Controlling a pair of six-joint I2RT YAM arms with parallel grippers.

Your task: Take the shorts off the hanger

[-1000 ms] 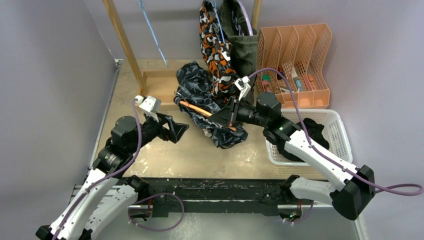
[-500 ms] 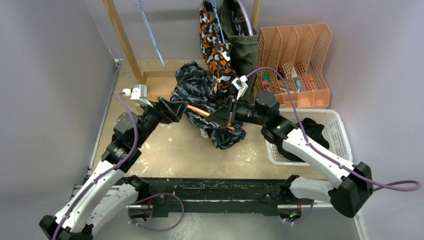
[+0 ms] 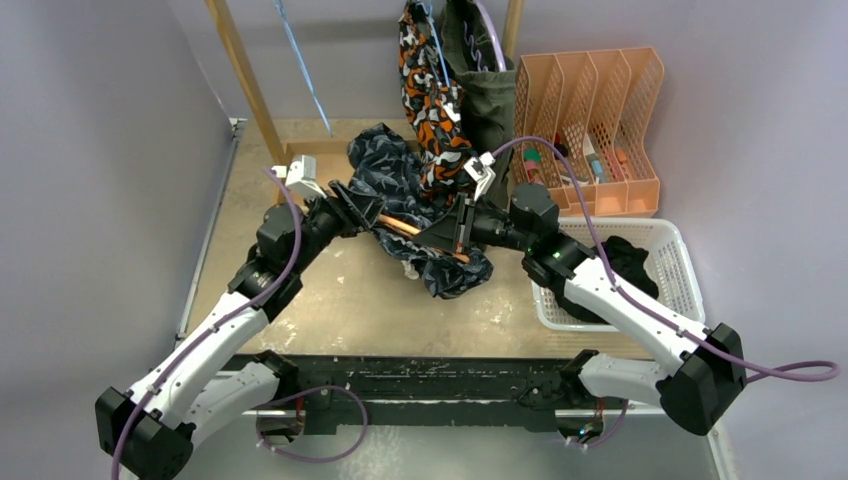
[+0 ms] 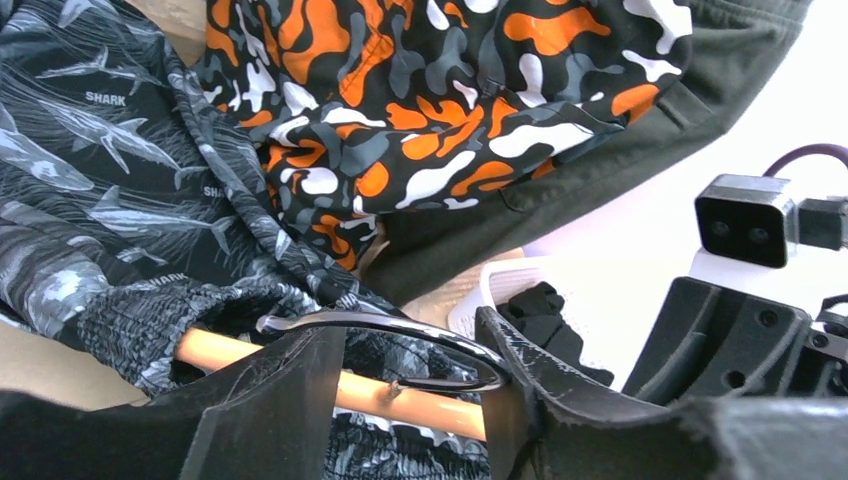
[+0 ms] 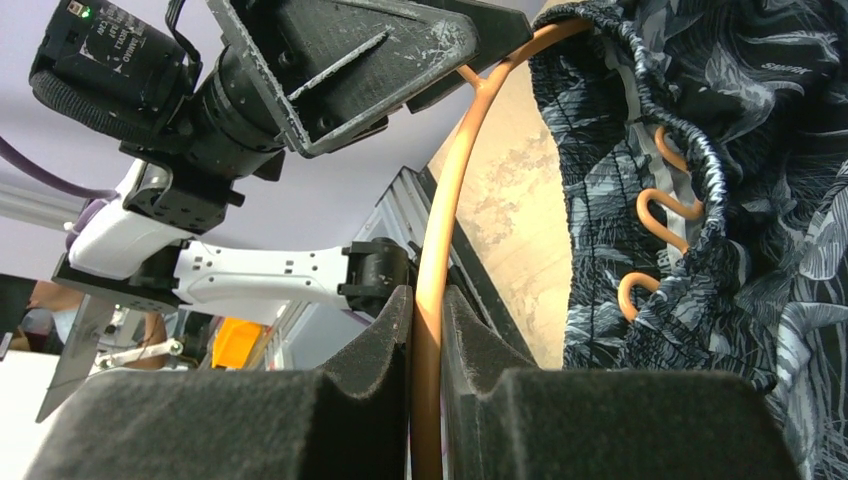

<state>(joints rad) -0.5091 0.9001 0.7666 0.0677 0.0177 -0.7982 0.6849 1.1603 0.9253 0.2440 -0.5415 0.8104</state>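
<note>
The navy wavy-patterned shorts (image 3: 447, 266) hang bunched on an orange hanger (image 3: 395, 222) held low over the table; they also show in the left wrist view (image 4: 110, 200) and the right wrist view (image 5: 760, 150). My right gripper (image 3: 457, 235) is shut on the hanger's orange bar (image 5: 428, 330). My left gripper (image 3: 352, 212) is open, with its jaws on either side of the hanger's metal hook (image 4: 400, 328). The orange blotch shorts (image 3: 428, 90) and the olive shorts (image 3: 487, 100) hang on the rack behind. The black shorts (image 3: 630, 258) lie in the white basket (image 3: 680, 290).
An orange file organizer (image 3: 590, 130) stands at the back right, behind the basket. A wooden rack post (image 3: 245, 75) rises at the back left above its base (image 3: 310, 165). A blue hanger (image 3: 305, 70) dangles from the rack.
My left arm has moved a short way across to the hanger's hook end, and its jaws now straddle the hook. My right gripper has kept its hold, nearly still.
</note>
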